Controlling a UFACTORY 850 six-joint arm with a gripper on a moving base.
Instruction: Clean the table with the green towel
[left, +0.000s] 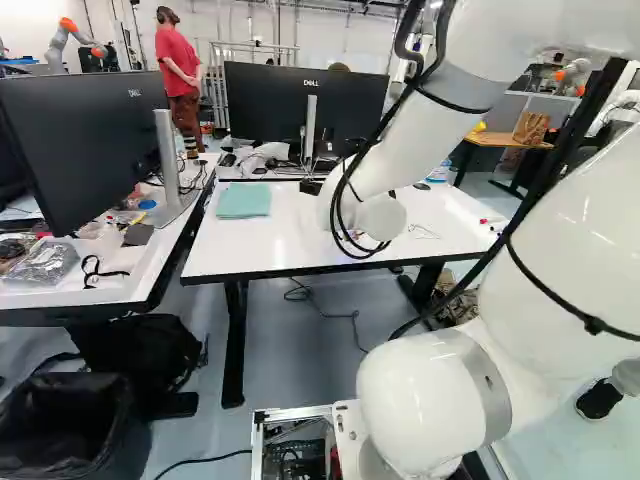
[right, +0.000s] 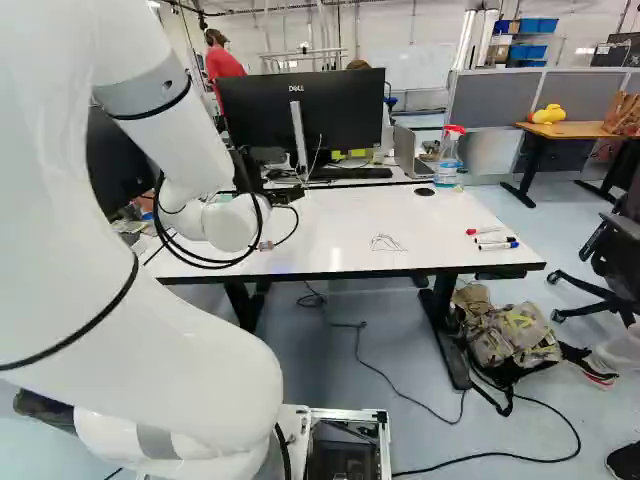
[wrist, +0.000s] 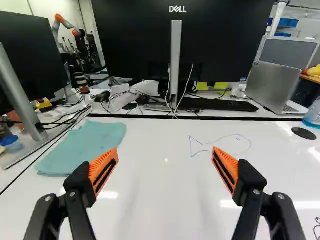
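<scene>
Mostly hidden behind the arm's wrist, the gripper (right: 246, 172) shows only in dark parts in the right base view. In the wrist view the gripper (wrist: 165, 164) is open, its orange pads wide apart with no object between them. The green towel (wrist: 85, 147) lies flat and folded on the white table (wrist: 165, 200), ahead of and beside the finger nearer the left monitor. In the left base view the towel (left: 244, 200) is left of the arm's wrist. A fish drawing (wrist: 220, 145) marks the table ahead of the other finger; another line drawing (right: 385, 243) is nearer the front edge.
A monitor (right: 300, 112), keyboard (wrist: 217, 104) and laptop (wrist: 276, 87) stand behind the table. Spray bottle (right: 448, 158) and markers (right: 494, 240) are toward its right side. A cluttered desk (left: 110, 285) adjoins at left. Another robot (left: 72, 42) stands far back.
</scene>
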